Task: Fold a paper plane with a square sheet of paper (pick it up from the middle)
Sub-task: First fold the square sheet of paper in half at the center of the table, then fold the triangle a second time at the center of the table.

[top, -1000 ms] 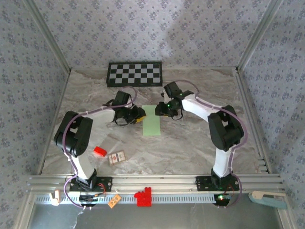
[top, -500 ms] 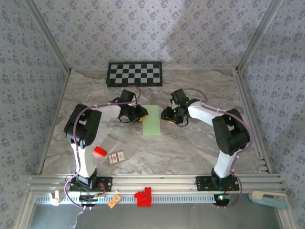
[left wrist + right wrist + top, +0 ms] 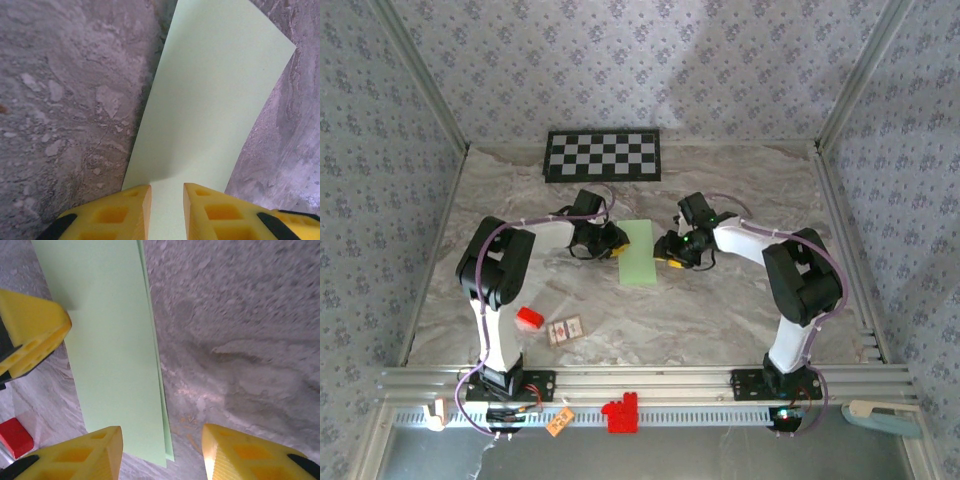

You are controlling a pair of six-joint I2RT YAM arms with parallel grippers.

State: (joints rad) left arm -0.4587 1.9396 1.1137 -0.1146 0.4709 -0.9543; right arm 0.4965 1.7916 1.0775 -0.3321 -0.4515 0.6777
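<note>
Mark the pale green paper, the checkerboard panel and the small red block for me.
green paper [image 3: 640, 256], top external view, middle of its folded upper face.
checkerboard panel [image 3: 603, 155], top external view, centre of the pattern.
red block [image 3: 529, 318], top external view, its top face.

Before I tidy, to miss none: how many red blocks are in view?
2: small red block on the table by the left arm; second red block on the front rail. More may be hidden.
</note>
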